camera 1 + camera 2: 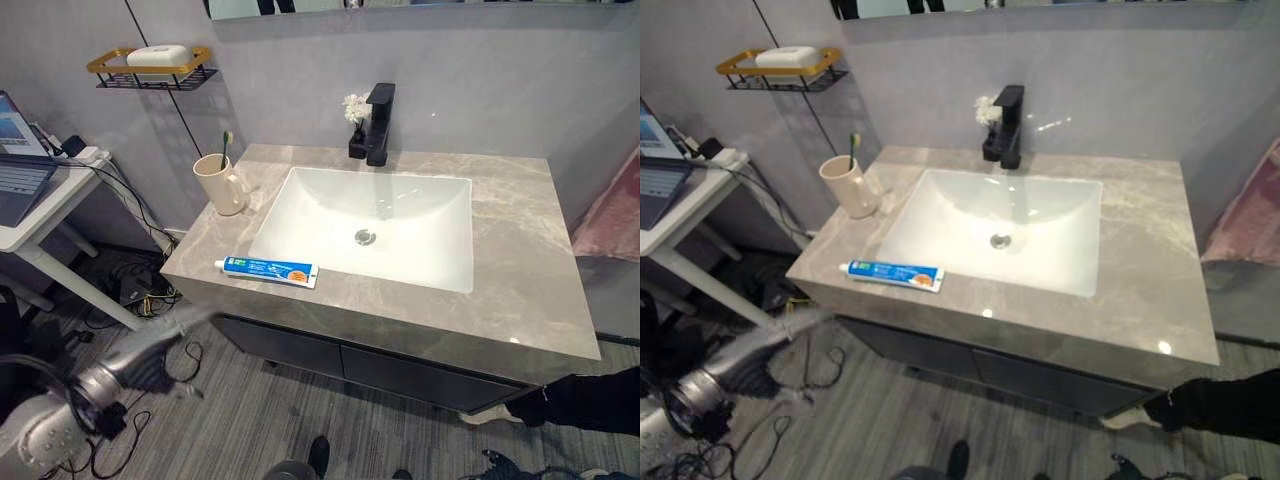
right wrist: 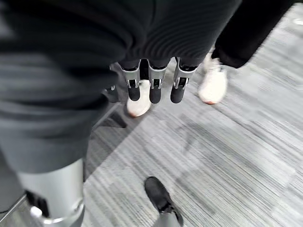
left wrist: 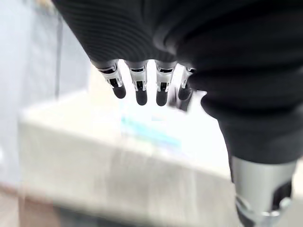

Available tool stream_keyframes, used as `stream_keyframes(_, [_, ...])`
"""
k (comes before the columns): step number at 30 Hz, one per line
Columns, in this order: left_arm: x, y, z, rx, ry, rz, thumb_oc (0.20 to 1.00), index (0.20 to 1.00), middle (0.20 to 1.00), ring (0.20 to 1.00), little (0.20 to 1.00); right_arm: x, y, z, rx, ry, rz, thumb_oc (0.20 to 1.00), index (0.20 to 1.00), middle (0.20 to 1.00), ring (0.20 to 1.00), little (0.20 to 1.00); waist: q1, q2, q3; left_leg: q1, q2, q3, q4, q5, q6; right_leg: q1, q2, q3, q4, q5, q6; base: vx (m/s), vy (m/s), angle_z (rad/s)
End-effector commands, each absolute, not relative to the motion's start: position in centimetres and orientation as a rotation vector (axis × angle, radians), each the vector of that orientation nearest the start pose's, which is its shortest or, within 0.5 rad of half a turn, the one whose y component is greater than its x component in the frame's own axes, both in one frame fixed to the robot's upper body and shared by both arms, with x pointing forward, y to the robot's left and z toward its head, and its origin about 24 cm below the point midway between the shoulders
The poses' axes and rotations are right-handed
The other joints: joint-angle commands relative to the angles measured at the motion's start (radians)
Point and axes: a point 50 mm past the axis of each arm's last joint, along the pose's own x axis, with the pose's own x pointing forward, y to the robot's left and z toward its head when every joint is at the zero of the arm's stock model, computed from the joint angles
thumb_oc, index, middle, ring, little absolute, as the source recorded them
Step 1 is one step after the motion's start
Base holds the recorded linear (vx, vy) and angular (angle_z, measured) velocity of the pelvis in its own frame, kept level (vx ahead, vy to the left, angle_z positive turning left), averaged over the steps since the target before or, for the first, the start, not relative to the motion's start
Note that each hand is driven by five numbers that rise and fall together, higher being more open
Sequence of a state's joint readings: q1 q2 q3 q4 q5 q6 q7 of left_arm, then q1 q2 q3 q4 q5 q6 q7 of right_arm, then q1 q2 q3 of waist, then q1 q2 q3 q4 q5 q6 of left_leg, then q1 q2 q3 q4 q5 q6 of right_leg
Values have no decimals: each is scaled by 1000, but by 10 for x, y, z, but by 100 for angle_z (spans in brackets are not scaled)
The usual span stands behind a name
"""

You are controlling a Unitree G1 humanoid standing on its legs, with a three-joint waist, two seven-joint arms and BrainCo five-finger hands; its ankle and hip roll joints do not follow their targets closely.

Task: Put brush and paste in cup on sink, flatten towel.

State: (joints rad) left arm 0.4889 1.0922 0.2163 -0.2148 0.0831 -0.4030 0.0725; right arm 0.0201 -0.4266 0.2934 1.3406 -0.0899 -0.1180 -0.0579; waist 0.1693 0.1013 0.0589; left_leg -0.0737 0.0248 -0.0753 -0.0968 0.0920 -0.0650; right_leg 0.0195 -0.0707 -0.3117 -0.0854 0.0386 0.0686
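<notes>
Paste (image 1: pixel 267 270) flat on counter (image 1: pixel 520 290) edge, brush (image 1: pixel 227 143) upright in cup (image 1: pixel 220 184); left hand (image 3: pixel 142 87) and right hand (image 2: pixel 151 87) look relaxed, empty, tho blurry.

Behind the white basin I see a black faucet (image 1: pixel 378 124); a gold wall shelf (image 1: pixel 148 66) with white soap hangs far left.

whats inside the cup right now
A toothbrush stands in the beige cup, its yellow-bristled head above the rim. Its lower handle is hidden by the cup wall. The toothpaste lies outside, on the counter.
</notes>
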Motion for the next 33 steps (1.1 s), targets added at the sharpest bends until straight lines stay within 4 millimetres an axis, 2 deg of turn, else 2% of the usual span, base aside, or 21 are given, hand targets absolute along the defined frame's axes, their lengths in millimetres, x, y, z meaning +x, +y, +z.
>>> stream_keyframes(1, [196, 302, 167, 1029, -328, -65, 1000, 1000, 1000, 1000, 1000, 80, -290, -147, -620, 1258, 54, 1000, 1000, 1000, 1000, 1000, -40, -43, -3, -37, -4, 9, 9, 14, -50, -16, -73, 64, 8, 26, 83, 0, 0, 0])
stream_keyframes(4, [201, 308, 168, 1023, -333, -20, 1000, 1000, 1000, 1000, 1000, 76, -292, -147, -605, 1275, 46, 1000, 1000, 1000, 1000, 1000, -48, -40, -3, -40, -3, 10, 9, 14, -52, -21, -75, 69, 6, 29, 83, -7, 5, -2])
stream_keyframes(6, [208, 314, 166, 1012, -323, 14, 1000, 1000, 1000, 1000, 1000, 75, -293, -147, -560, 1270, 12, 1000, 1000, 1000, 1000, 1000, -70, -38, 4, -56, -1, 22, 9, 15, -56, -44, -78, 85, 4, 39, 85, -28, 25, -7])
stream_keyframes(12, [212, 314, 164, 1000, -317, 19, 1000, 1000, 1000, 1000, 1000, 71, -294, -147, -540, 1280, -9, 1000, 1000, 1000, 1000, 1000, -76, -35, 5, -69, 0, 30, 9, 16, -57, -61, -81, 95, 1, 46, 88, -8, 21, -12])
stream_keyframes(13, [216, 316, 160, 984, -297, 29, 1000, 1000, 1000, 1000, 1000, 68, -291, -149, -516, 1293, -13, 1000, 1000, 1000, 1000, 1000, -102, -34, 13, -82, 1, 47, 9, 14, -55, -87, -87, 114, -2, 57, 93, -23, 64, -3])
stream_keyframes(21, [221, 315, 157, 995, -283, 17, 1000, 1000, 1000, 1000, 1000, 59, -292, -150, -492, 1331, -33, 1000, 1000, 1000, 1000, 1000, -118, -33, 17, -121, 6, 106, 9, 9, -46, -167, -96, 187, -2, 82, 102, -3, 49, -34])
stream_keyframes(28, [221, 315, 151, 1001, -263, 10, 1000, 1000, 1000, 1000, 1000, 64, -295, -148, -471, 1310, -70, 1000, 1000, 1000, 1000, 1000, -126, -34, 34, -151, 7, 133, 9, 12, -41, -219, -102, 225, -2, 101, 108, -12, 36, -20])
stream_keyframes(33, [223, 313, 145, 1000, -248, 2, 1000, 1000, 1000, 1000, 1000, 67, -295, -147, -455, 1282, -93, 1000, 1000, 1000, 1000, 1000, -139, -48, 50, -174, 9, 140, 9, 13, -38, -249, -102, 236, -2, 112, 112, 1, 19, -12])
